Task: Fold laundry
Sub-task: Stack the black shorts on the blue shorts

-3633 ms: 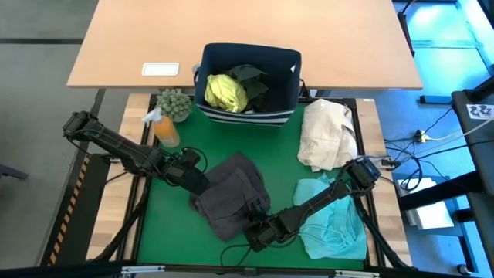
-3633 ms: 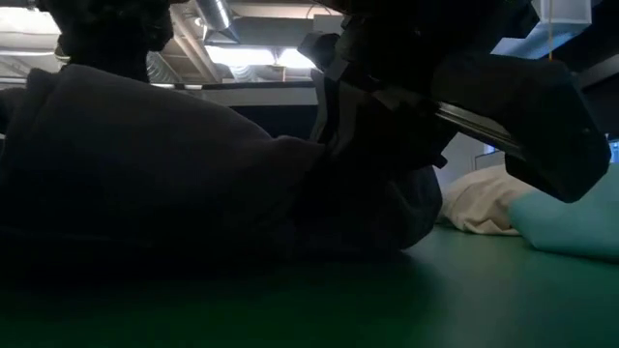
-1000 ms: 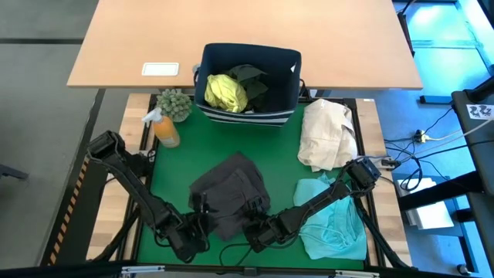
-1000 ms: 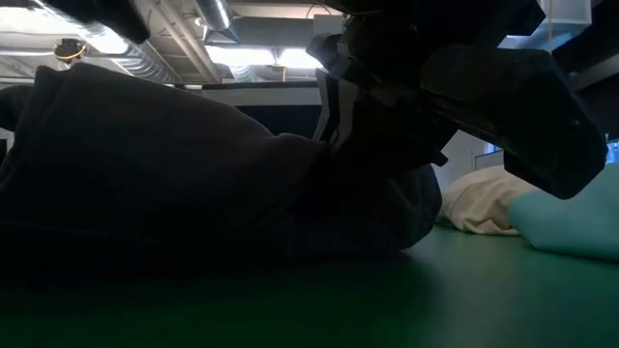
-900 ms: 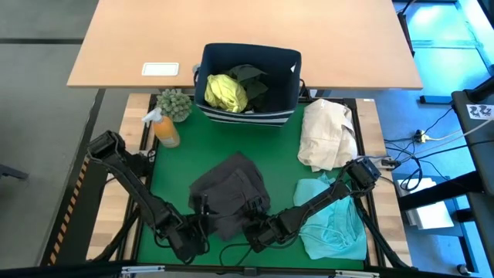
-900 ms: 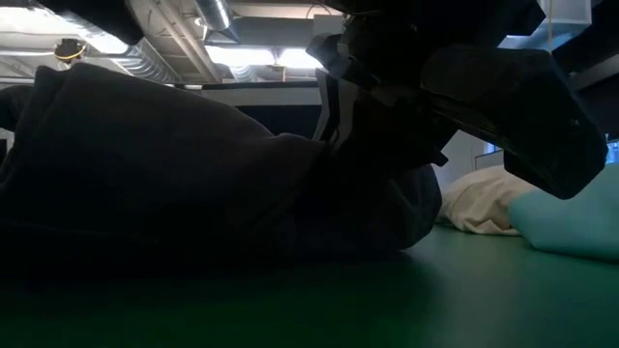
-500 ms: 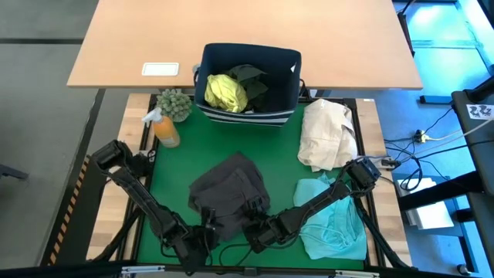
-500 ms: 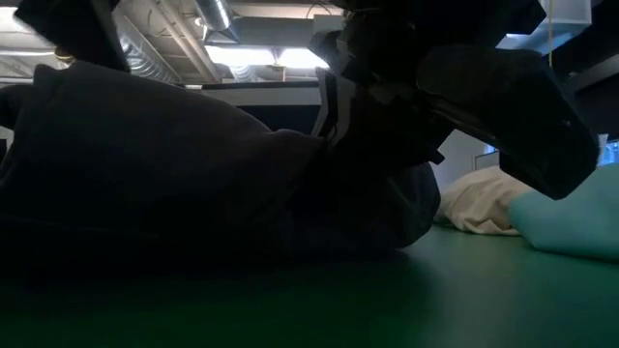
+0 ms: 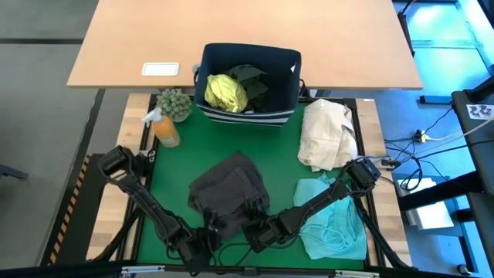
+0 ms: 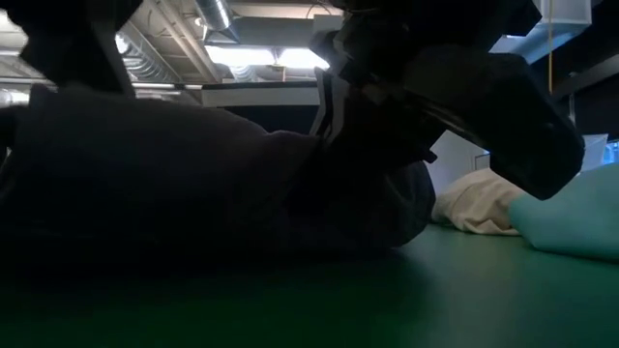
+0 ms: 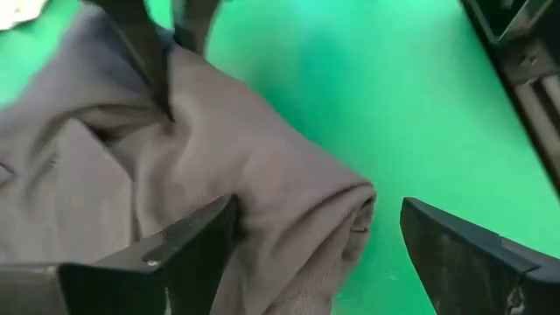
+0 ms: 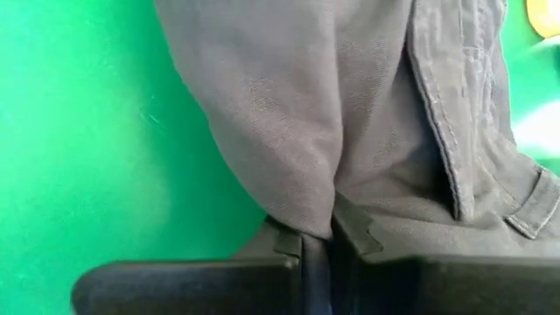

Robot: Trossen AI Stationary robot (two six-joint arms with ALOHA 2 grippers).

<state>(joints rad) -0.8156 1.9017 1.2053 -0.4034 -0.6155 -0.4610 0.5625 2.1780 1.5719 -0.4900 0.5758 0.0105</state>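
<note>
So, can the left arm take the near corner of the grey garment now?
Probably yes: the left pincer is open, its fingers on either side of the grey garment corner, with only green mat beyond.

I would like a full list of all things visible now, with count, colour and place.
grey garment: one, charcoal, middle of green mat
turquoise garment: one, mat's right front
cream cloth bundle: one, mat's right rear
fabric bin: one, navy, rear of mat
yellow-green shirt: one, in bin
dark garment: one, in bin
spray bottle: one, orange, left rear
small plant: one, green, beside bottle
white card: one, wooden table behind
left hand: open, at grey garment's front edge
right hand: shut on grey garment
</note>
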